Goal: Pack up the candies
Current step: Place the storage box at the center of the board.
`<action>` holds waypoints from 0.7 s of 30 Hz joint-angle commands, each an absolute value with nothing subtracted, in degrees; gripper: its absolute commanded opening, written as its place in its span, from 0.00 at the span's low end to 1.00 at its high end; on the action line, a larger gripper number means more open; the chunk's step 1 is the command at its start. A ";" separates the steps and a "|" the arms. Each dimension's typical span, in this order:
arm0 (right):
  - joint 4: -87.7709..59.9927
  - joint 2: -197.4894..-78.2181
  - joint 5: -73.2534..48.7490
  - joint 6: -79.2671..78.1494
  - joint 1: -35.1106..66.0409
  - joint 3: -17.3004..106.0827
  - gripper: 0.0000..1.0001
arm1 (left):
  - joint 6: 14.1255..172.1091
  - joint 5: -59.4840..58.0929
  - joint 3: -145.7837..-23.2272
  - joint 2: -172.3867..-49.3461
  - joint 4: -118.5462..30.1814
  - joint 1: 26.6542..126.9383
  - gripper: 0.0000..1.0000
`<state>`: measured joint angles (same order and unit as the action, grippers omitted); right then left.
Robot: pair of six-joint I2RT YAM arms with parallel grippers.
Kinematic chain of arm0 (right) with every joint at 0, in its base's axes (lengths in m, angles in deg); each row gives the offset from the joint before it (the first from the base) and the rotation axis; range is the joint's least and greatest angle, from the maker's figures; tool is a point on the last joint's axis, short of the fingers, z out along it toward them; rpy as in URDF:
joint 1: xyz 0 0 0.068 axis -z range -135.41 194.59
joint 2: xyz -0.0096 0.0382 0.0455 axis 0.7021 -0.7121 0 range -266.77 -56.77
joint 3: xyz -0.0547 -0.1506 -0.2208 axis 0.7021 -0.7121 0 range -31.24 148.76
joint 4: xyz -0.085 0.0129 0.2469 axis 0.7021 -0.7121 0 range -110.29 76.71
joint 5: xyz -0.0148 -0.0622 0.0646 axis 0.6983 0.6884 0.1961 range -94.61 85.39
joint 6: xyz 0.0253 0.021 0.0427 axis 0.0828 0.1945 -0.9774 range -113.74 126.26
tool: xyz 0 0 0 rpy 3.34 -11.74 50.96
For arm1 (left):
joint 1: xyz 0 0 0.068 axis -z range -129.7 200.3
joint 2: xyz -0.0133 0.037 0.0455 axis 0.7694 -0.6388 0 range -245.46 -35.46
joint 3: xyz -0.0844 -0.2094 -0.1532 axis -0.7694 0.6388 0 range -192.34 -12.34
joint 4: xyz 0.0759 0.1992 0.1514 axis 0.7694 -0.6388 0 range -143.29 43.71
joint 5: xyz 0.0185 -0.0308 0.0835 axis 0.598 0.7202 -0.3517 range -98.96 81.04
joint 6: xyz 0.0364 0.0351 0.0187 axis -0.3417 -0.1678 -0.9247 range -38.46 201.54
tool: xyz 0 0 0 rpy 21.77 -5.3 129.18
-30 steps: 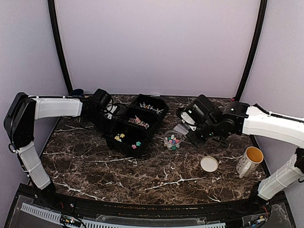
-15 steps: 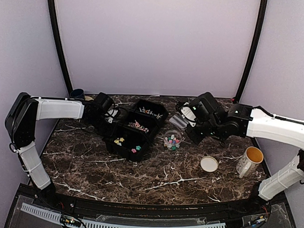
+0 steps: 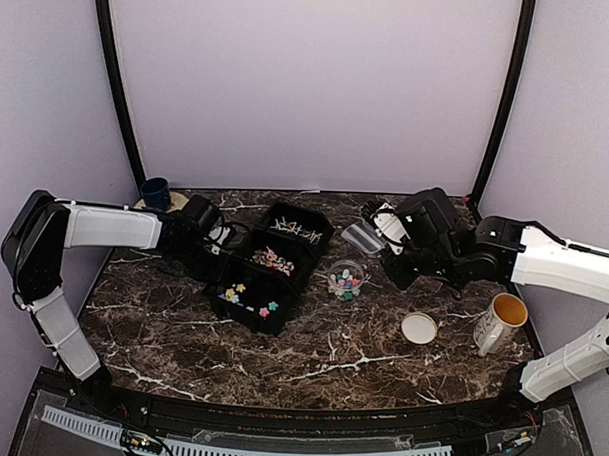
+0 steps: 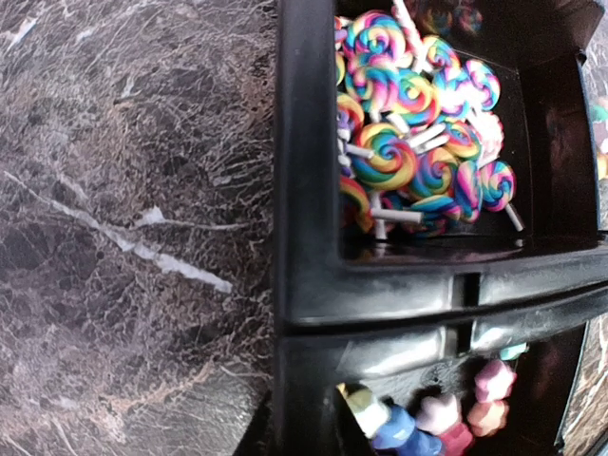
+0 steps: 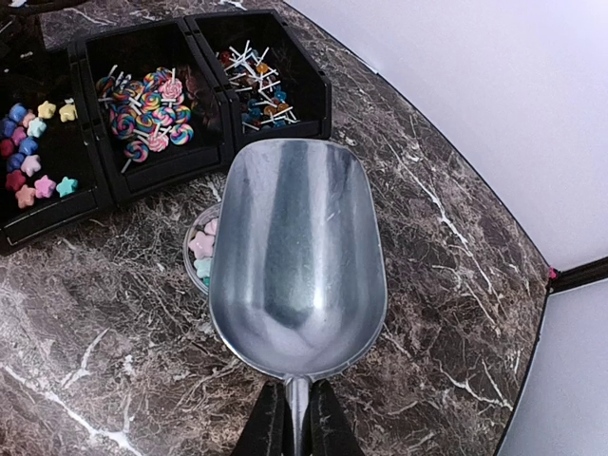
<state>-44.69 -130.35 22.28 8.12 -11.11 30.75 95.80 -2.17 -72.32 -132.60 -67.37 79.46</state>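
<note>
Star candies (image 4: 456, 418) and swirl lollipops (image 4: 408, 161) fill neighbouring compartments of the black tray (image 4: 380, 285). In the left wrist view my left gripper (image 4: 296, 435) is at the tray's side wall, which passes between its dark fingertips. In the top view the left gripper (image 3: 212, 247) is at the left side of the tray (image 3: 237, 311). My right gripper (image 5: 296, 418) is shut on the handle of an empty metal scoop (image 5: 296, 256). The scoop hangs partly over a small clear cup (image 5: 201, 252) of star candies. In the top view that cup (image 3: 345, 280) stands right of the tray.
A round tan lid (image 3: 419, 328) lies near the front right, with a white mug (image 3: 501, 323) beside it. A dark blue cup (image 3: 156, 193) stands at the back left corner. The tray's far compartment holds small stick candies (image 5: 256, 90).
The tray has turned and slid a little nearer with my left gripper at its wall. My right arm has stayed almost in place, keeping the scoop near the cup.
</note>
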 commanded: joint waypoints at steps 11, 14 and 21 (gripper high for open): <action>-38.17 -127.01 21.25 9.38 -10.78 28.61 0.00 | 96.52 -0.29 -72.36 -123.05 -70.79 79.66 0.46; -36.07 -125.79 19.86 10.12 -10.78 27.37 0.00 | 95.93 -0.27 -74.57 -121.56 -71.69 79.69 0.60; -32.93 -124.12 18.16 11.26 -10.78 25.50 0.00 | 91.50 -2.64 -84.57 -126.69 -73.87 79.71 0.82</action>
